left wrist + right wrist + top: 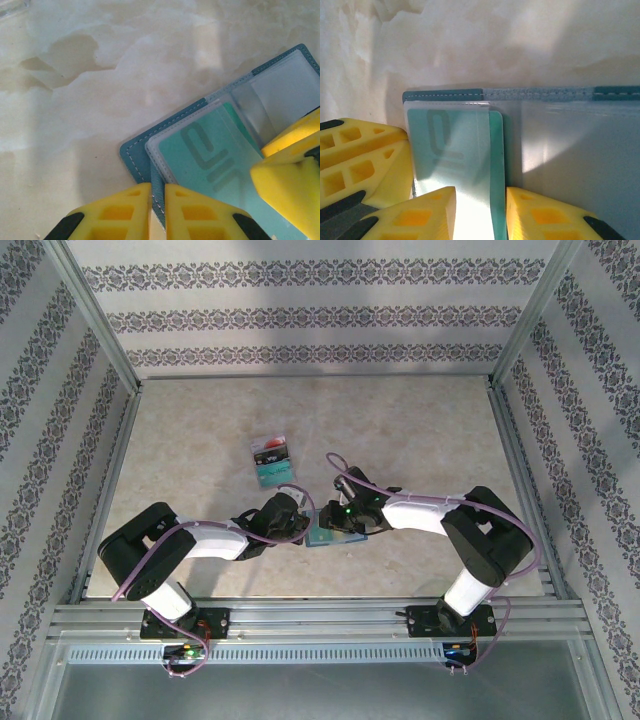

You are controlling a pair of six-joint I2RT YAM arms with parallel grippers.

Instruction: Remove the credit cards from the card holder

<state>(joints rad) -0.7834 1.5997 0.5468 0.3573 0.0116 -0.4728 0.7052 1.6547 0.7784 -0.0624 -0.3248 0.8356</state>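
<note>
The blue-grey card holder (322,536) lies open on the table between my two grippers. A teal credit card (445,145) sits in its clear left pocket, its right edge poking out of the sleeve. My left gripper (157,187) is shut on the holder's stitched edge (132,155). My right gripper (480,192) stands partly open over the teal card, one finger on the pocket and the other just past the card's right edge. The card (200,155) shows under the plastic, with a right finger (287,165) beside it. The holder's right pocket (570,160) looks empty.
Overlapping cards lie in a clear case farther back on the table: a white one with a red circle (270,449), then a black one, and a teal one (275,473) in front. Aluminium frame rails (300,615) and patterned walls border the marble-look tabletop (420,430).
</note>
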